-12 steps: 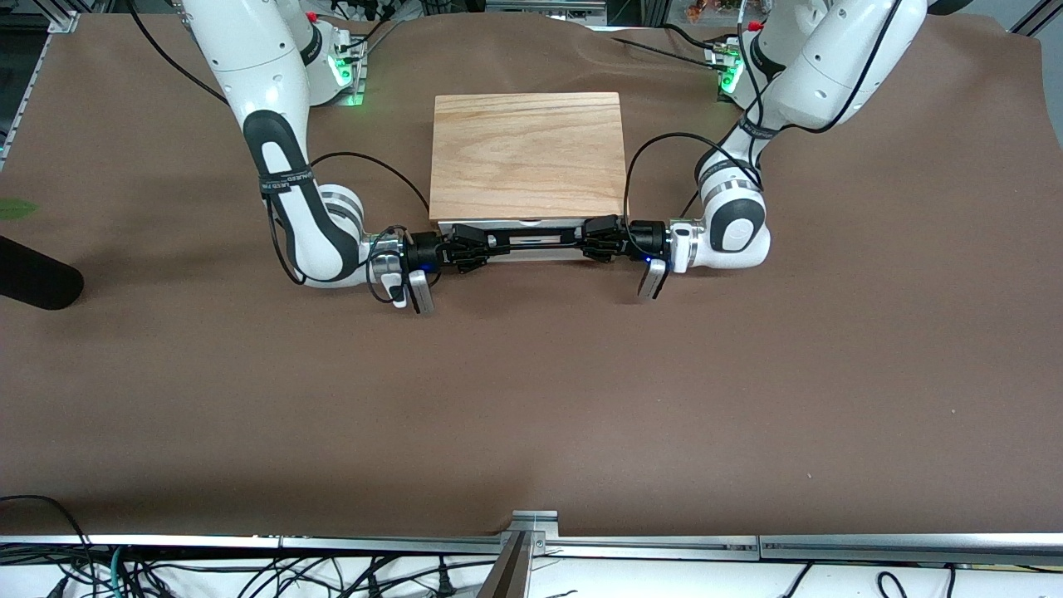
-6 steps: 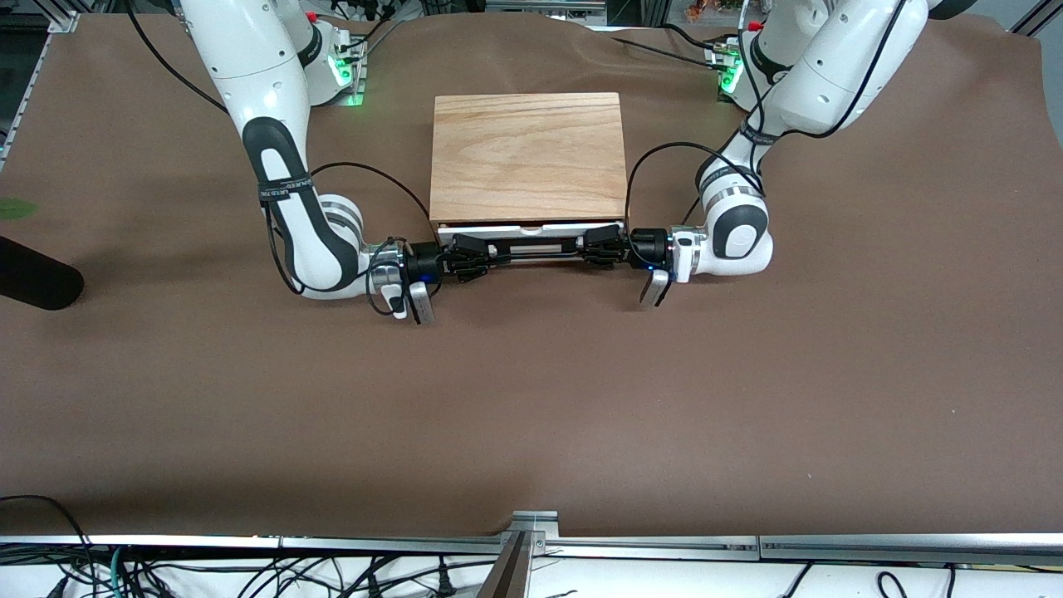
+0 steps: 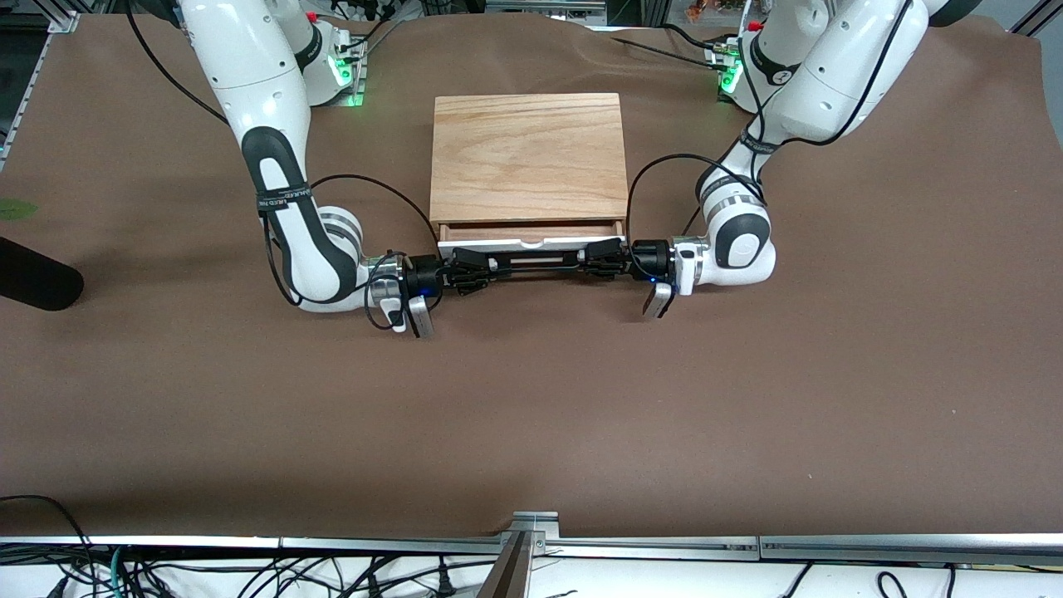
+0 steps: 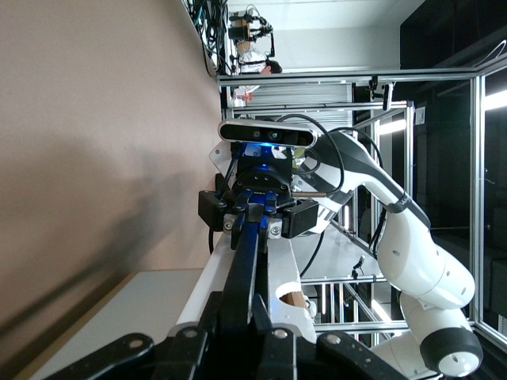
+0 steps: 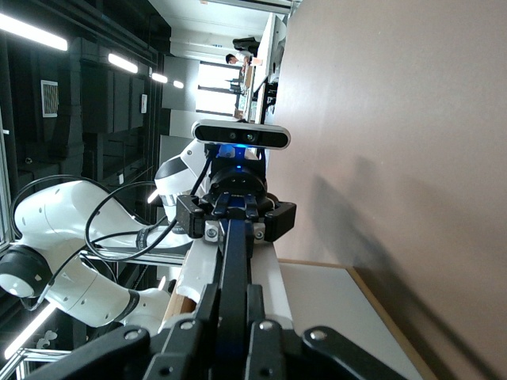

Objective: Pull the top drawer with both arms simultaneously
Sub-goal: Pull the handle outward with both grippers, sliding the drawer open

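Note:
The top drawer (image 3: 531, 242) stands slightly open under the light oak cabinet top (image 3: 528, 154), with a strip of its reddish-brown interior (image 3: 531, 229) showing. My right gripper (image 3: 482, 267) is shut on the black wire handle (image 3: 536, 261) at the right arm's end. My left gripper (image 3: 591, 257) is shut on the handle's other end. In the left wrist view my fingers (image 4: 202, 317) clamp the handle bar (image 4: 244, 261) beside the white front panel (image 4: 119, 317). In the right wrist view my fingers (image 5: 206, 305) clamp the same bar (image 5: 234, 253).
A brown cloth (image 3: 531, 399) covers the table. A black rounded object (image 3: 33, 282) lies at the right arm's end of the table. A metal rail (image 3: 531, 540) runs along the table edge nearest the front camera.
The drawer has slid out toward the front camera, and its wood interior now shows. Both grippers have moved the same way with the handle held.

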`<control>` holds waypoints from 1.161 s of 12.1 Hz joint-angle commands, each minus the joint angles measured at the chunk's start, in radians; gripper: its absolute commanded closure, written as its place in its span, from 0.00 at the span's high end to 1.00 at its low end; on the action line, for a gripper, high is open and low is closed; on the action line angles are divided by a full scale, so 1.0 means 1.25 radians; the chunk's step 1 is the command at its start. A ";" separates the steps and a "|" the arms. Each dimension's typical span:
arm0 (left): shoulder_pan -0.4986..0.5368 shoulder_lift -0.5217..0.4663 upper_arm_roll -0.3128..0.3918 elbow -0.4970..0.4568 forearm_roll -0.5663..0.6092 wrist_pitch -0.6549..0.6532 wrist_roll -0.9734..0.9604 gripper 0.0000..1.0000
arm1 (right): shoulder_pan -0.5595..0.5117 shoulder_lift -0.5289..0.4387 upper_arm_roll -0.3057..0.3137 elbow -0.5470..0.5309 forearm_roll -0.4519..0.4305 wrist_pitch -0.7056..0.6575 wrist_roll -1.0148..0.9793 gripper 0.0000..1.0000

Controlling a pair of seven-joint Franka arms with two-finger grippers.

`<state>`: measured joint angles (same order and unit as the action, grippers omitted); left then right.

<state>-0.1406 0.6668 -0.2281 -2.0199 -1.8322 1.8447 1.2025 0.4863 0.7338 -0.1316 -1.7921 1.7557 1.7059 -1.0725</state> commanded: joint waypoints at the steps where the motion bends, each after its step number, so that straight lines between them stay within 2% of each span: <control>1: 0.019 0.010 0.029 0.027 0.047 0.002 -0.044 0.00 | -0.031 0.022 -0.019 0.091 0.026 0.031 0.071 0.00; 7: 0.018 0.052 0.061 0.117 0.072 0.001 -0.102 0.00 | -0.039 0.062 -0.030 0.178 0.028 0.048 0.136 0.00; 14: 0.011 0.090 0.107 0.180 0.103 -0.001 -0.156 0.00 | -0.059 0.111 -0.031 0.254 0.026 0.066 0.161 0.00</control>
<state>-0.1601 0.7603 -0.1692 -1.8153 -1.7561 1.8514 1.0476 0.4684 0.8660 -0.1493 -1.5513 1.7555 1.7187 -0.9463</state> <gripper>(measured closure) 0.828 0.824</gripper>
